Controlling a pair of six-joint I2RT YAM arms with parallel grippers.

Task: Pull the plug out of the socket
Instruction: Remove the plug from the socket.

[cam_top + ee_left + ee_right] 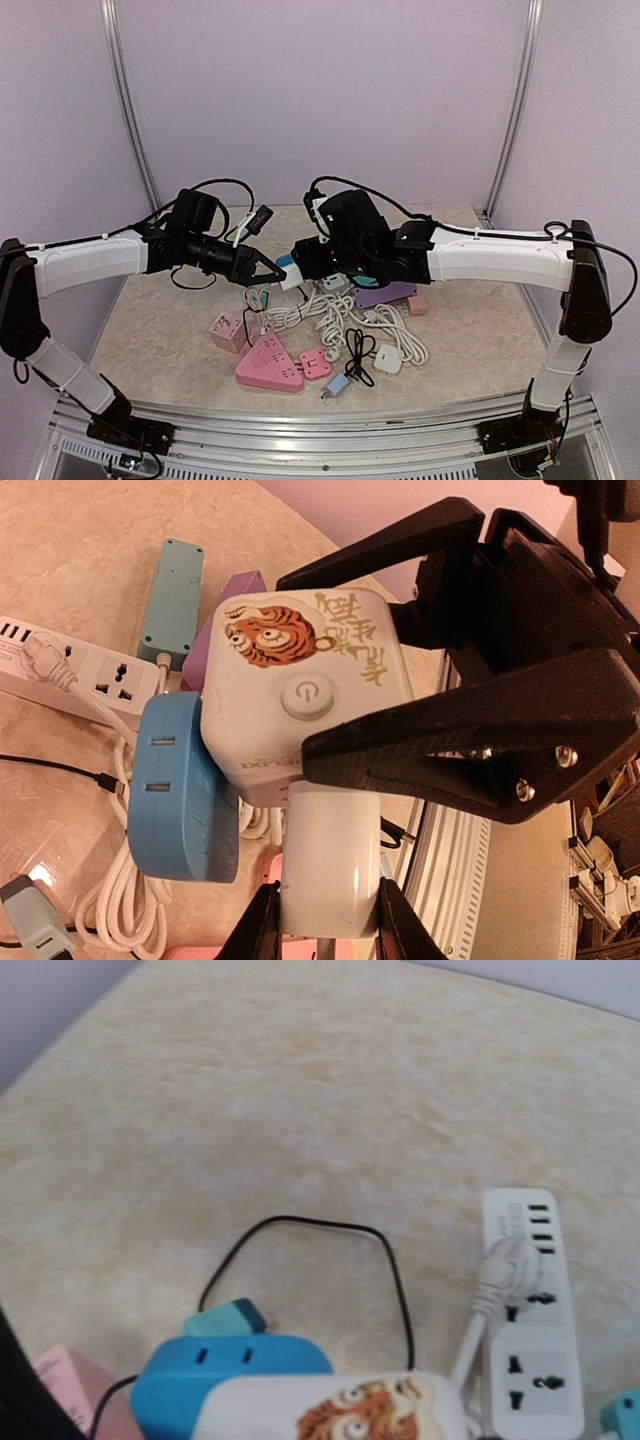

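You are pinching the white plug (330, 860) with the left fingers (258, 935). It is sitting seated in the tiger-print cube socket (300, 680), clamped by the right fingers (450, 750) above the surface (80, 540). Pull-off not yet done.

A beige marbled table (170, 320) stands ringed by lilac walls (320, 90); 2 metal posts (129, 100) rise behind its far corners, and a metal rail (300, 415) edges its near side.
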